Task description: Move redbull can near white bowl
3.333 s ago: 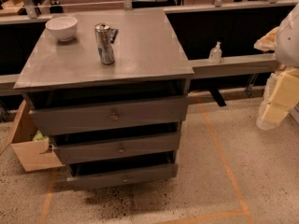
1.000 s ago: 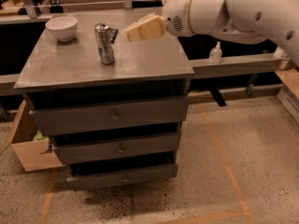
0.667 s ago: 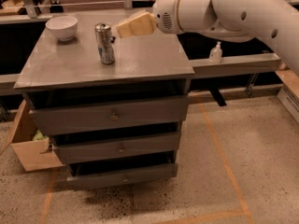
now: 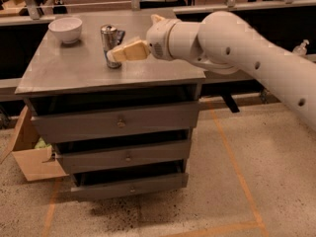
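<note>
The redbull can [image 4: 108, 39], slim and silver with a shiny top, stands upright near the middle of the grey cabinet top [image 4: 74, 70]. The white bowl [image 4: 65, 29] sits at the back left corner, about a can's height to the left of the can. My gripper [image 4: 117, 54] reaches in from the right on the big white arm [image 4: 237, 48]. Its cream tip overlaps the can's lower right side at about mid height. I cannot tell whether it touches the can.
The cabinet has three drawers [image 4: 118, 124] below its top. An open cardboard box [image 4: 29, 157] lies on the floor at the left. A clear pump bottle [image 4: 300, 47] stands on a ledge at the far right. A rail runs behind the cabinet.
The arm has swung in from the right and moved left and down. Its tip went from above and right of the can to in front of the can's lower side in the view. The can and bowl have not moved.
</note>
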Available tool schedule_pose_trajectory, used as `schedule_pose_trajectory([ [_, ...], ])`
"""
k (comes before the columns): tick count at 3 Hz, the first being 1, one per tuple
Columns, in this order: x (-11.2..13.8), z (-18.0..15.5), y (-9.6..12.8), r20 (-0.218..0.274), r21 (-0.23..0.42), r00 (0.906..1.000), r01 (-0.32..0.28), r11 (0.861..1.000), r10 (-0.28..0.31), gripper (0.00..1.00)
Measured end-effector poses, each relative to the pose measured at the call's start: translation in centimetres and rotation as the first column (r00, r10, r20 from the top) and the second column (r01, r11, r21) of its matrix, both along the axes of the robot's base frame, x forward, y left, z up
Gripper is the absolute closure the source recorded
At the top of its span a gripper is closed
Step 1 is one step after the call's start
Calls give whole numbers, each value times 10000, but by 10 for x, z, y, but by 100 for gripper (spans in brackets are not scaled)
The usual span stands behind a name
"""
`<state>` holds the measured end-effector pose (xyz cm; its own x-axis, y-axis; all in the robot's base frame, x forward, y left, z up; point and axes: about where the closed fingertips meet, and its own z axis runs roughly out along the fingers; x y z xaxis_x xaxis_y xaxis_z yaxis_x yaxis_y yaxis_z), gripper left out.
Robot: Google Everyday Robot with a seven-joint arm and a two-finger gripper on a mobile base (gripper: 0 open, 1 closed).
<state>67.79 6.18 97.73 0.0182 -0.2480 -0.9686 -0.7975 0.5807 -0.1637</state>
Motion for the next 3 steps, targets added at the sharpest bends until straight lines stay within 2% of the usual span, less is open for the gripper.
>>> schedule_pose_trajectory([
  [1,31,-17,24,304,476,9995,-7,9989,-8,0],
  [3,92,-52,42,43,1059,10000,24,9944,-29,0],
])
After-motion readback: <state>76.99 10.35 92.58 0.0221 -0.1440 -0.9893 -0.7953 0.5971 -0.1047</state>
